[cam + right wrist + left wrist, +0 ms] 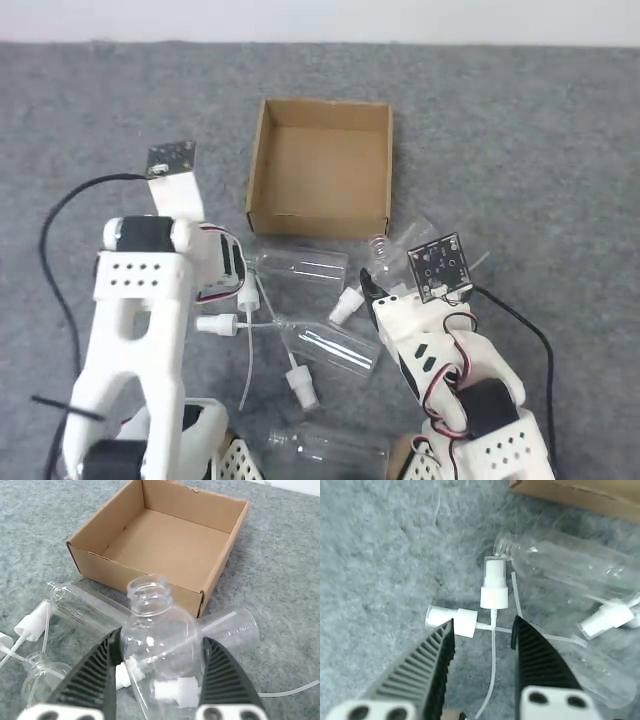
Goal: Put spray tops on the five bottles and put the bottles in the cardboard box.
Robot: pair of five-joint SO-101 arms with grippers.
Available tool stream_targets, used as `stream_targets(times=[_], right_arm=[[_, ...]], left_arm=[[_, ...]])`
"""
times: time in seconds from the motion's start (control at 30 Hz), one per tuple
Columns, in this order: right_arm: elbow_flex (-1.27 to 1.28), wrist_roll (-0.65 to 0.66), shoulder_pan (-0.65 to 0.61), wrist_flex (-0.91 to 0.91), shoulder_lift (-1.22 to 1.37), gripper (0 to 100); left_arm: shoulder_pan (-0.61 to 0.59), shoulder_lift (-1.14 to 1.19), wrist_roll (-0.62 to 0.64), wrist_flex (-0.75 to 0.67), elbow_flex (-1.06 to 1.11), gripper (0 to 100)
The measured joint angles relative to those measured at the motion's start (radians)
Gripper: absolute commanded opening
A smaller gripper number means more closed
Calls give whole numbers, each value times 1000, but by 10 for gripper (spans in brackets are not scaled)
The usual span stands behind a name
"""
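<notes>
My left gripper (482, 630) hangs open just above two loose white spray tops, one (494, 587) pointing away and one (452, 619) lying crosswise, their thin tubes crossing between the fingers. A capless clear bottle (565, 565) lies beyond them. My right gripper (161, 639) is shut on another clear bottle (150, 600) with a bare neck, held close in front of the empty cardboard box (165, 545). The high view shows the box (320, 165) at the middle back, with bottles (300, 268) (335, 345) (325, 445) lying before it.
Grey carpet covers the table. More spray tops (300, 385) (345, 303) lie among the bottles. A further bottle (235, 625) lies behind the held one, by the box corner. Black cables trail beside both arm bases. Open carpet flanks the box.
</notes>
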Motion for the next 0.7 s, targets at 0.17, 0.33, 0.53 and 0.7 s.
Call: stream_targets(times=[0.17, 0.33, 0.53, 0.7], right_arm=[[0, 0, 0, 0, 0, 58], [0, 0, 0, 0, 0, 58], [0, 0, 0, 0, 0, 58], [0, 0, 0, 0, 0, 58]], left_arm=[[0, 66, 0, 0, 0, 141], [0, 173, 0, -48, 0, 130], [0, 313, 0, -146, 0, 132], [0, 364, 0, -206, 0, 134]])
